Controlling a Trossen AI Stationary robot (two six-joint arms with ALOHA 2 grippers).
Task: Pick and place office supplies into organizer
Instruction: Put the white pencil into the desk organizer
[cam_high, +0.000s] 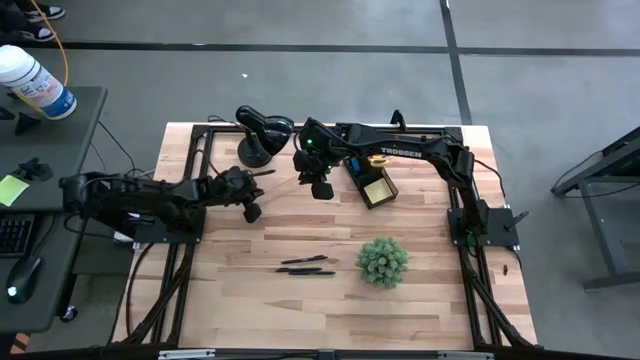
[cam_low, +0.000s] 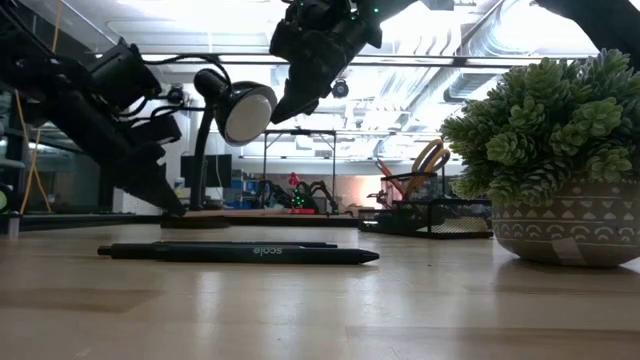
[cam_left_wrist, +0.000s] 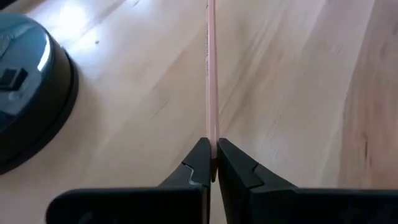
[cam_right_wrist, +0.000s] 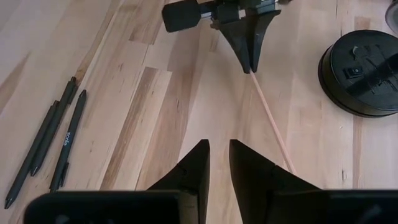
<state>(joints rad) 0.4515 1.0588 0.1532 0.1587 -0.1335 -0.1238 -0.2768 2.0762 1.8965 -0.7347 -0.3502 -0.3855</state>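
table (cam_high: 250, 320) of pale wood planks, seen from above, with two dark arms reaching in from either side. left gripper (cam_high: 251, 211) low near the table's left-middle, just beside the lamp base (cam_high: 255, 152); its fingers (cam_left_wrist: 198, 163) are clenched on a thin wooden pencil (cam_left_wrist: 211, 74), pinching one end, with the rest of the shaft running out over the wood past the round black lamp base (cam_left_wrist: 28, 93). the right wrist view shows the same grasp from the other side: left gripper (cam_right_wrist: 250, 62) closed to a point on the pencil (cam_right_wrist: 270, 121), which slants across the boards toward the camera. lamp (cam_low: 235, 105) with domed head stands at the far side, left of centre. right gripper (cam_high: 320, 186) raised above the table near the middle of the far side, between lamp and organizer; its fingers (cam_right_wrist: 196, 165) stand slightly parted with a narrow gap, released, holding nothing. black pens (cam_high: 305, 266), three thin ones, lie side by side on the near-middle of the table, apart from both grippers; in the low view a pen (cam_low: 240, 254) lies flat in the foreground. organizer (cam_high: 377, 187), small black caddy, sits right of the right gripper on the far half, with a yellow sticky-note pad (cam_high: 376, 187) in its tray and yellow-handled scissors (cam_low: 430, 157) upright in its tall compartment. potted green plant (cam_high: 382, 261) near the pens, to their right.
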